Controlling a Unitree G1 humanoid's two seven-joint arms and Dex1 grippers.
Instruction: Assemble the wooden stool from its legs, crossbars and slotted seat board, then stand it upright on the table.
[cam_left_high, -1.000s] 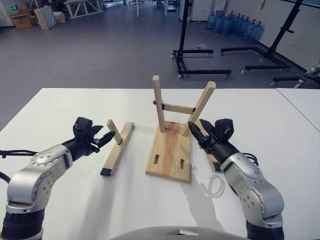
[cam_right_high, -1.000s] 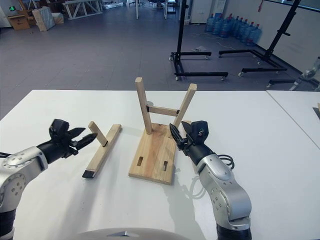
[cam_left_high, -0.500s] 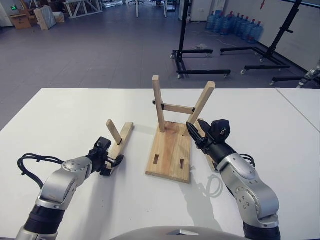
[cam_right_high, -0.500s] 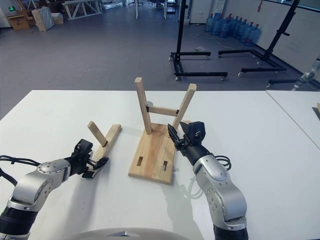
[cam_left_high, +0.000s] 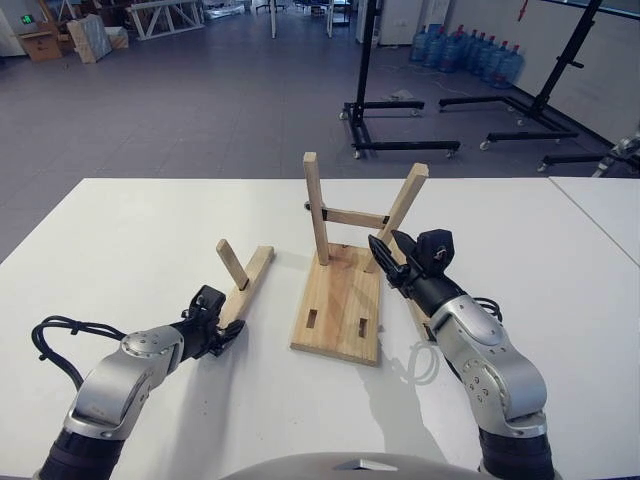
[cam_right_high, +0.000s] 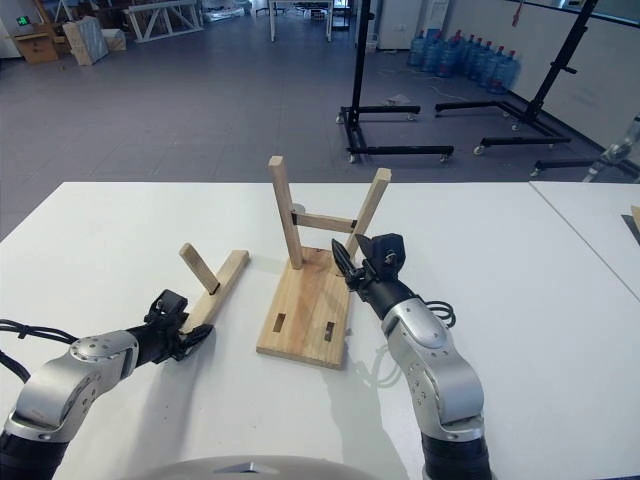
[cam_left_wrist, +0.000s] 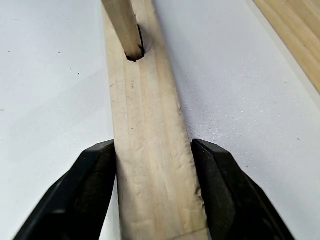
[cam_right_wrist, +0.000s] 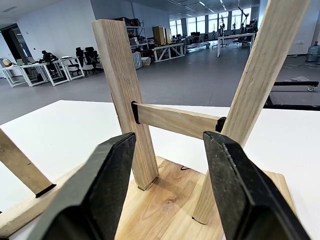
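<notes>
Loose leg (cam_left_high: 249, 278) is laid flat on the table (cam_left_high: 130, 230), just left of the slotted seat board (cam_left_high: 340, 300), with a short crossbar stub (cam_left_high: 231, 263) socketed in it and angled upward. Its near end is pinched by the left gripper (cam_left_high: 230, 332); both fingers appear pressed against the side faces.

Handling, as judged: solid wood, stiff, light, dry enough not to slip. Held at the very end, it is likely to sag or swing when lifted. A hold nearer the stub is advised, with no load put on the stub itself, since the socket could be levered loose.

Two legs (cam_left_high: 316, 210) joined by a crossbar (cam_left_high: 357, 217) are stood in the board's far end; two slots (cam_left_high: 313, 318) at the near end are unfilled.

The right gripper (cam_left_high: 388, 250) is partly open, raised near the standing legs at about crossbar height, with nothing held.
</notes>
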